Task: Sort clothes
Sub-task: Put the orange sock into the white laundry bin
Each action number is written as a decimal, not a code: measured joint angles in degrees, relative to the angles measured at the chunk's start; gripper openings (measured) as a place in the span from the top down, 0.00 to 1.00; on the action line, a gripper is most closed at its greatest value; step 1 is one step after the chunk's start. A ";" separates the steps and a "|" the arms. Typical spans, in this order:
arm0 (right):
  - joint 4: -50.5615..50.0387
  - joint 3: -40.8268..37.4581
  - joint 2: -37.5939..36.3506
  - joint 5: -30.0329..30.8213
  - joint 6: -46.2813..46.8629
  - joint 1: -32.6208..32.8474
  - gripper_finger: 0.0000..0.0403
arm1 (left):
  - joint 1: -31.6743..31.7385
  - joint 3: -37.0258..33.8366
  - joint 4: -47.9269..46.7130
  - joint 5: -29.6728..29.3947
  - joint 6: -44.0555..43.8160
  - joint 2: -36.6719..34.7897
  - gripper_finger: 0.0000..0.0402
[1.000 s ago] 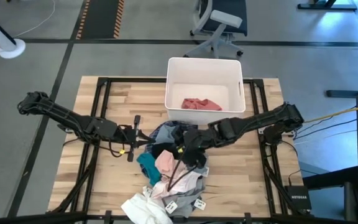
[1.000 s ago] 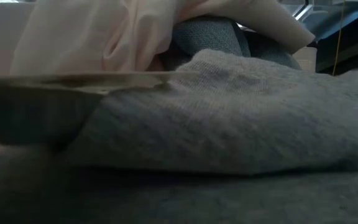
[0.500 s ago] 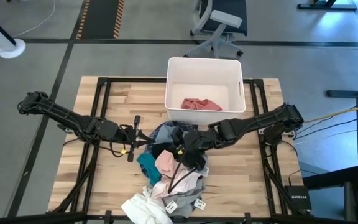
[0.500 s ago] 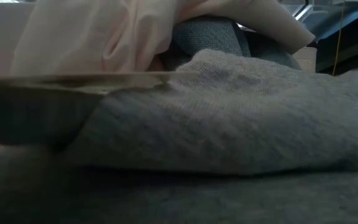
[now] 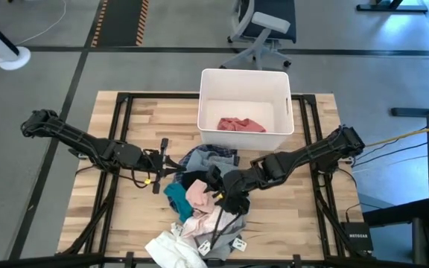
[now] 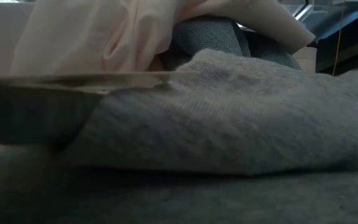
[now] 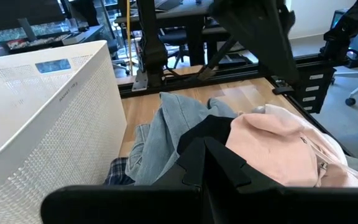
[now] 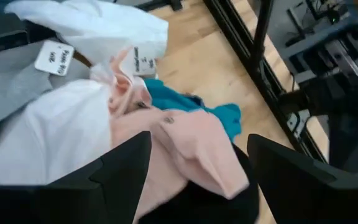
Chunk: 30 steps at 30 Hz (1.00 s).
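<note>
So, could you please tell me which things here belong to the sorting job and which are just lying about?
Part of the job:
- pile of clothes on the table
- pink garment
- teal garment
- red garment in the white bin
- right gripper, jaws open over the pile

Just lying about:
- office chair
- left gripper, shut

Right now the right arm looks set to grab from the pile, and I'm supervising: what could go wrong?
The open right gripper hovers where the pink garment overlaps the black one, so it may pinch both. The white garment hangs near the table's front edge; dragging could pull it off.
</note>
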 joint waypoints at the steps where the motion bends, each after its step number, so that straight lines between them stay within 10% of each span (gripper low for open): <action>1: 0.61 -0.70 0.00 0.05 0.00 0.06 0.29 | 0.00 0.00 -0.02 0.00 0.00 0.00 1.00; 30: 10.61 -4.94 0.00 5.01 11.40 1.00 0.29 | 0.02 0.00 -0.55 0.00 -0.27 0.00 1.00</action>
